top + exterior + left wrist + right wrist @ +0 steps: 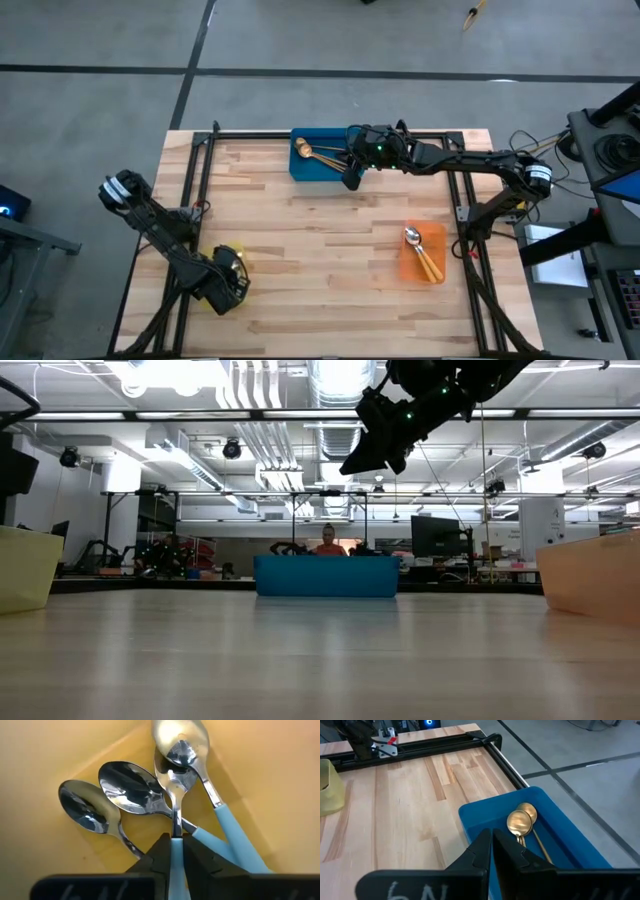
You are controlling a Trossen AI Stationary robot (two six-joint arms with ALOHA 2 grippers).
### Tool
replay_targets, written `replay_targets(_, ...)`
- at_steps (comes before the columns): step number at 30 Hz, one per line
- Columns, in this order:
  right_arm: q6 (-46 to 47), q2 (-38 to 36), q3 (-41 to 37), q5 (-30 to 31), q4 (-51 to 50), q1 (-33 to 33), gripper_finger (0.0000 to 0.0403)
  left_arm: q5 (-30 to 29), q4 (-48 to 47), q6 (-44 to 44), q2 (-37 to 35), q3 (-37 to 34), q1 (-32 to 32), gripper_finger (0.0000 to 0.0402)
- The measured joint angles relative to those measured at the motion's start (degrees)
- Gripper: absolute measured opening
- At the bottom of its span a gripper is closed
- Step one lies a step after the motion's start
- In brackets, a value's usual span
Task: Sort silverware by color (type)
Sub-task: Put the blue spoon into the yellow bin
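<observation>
Left gripper [232,283] sits low over the yellow bin [228,262] at the near left corner of the table [320,260] in the high view, while the right gripper [352,178] hangs above the right end of the blue bin [315,160], where gold spoons [312,152] lie. Orange-handled spoons [423,254] rest in the orange bin [421,262] on the right. No spoons show loose on the wood.

From table height, the right gripper [368,458] is well above the blue bin [326,576]; the yellow bin [26,565] and orange bin [592,572] frame the edges.

At the left wrist, the left gripper [176,851] pinches the light-blue handle of a blue-handled spoon [174,815], its bowl lying across others in the yellow bin [45,750].

At the right wrist, the right gripper [492,851] is pressed together with nothing between its tips, just short of the gold spoons [521,822] in the blue bin [555,815].

Sorting looks nearly done: each colour has its own bin. Whether the pinched spoon is being set down or lifted out cannot be told.
</observation>
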Motion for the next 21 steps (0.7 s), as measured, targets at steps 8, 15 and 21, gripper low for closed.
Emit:
replay_targets(8, -0.07, 0.00, 0.00, -0.02, 0.01, 0.00, 0.0009, -0.14, -0.32, -1.22, -0.02, 0.52, 0.00, 0.0015)
replay_targets(15, -0.07, 0.00, 0.00, -0.02, 0.03, 0.00, 0.0009, -0.37, -4.74, -1.24, -0.56, 4.18, -0.30, 0.0015)
replay_targets(21, 0.04, 0.00, 0.00, -0.03, 0.05, 0.00, 0.0009, -0.41, -13.38, -1.30, -1.44, 9.65, -1.05, 0.0014)
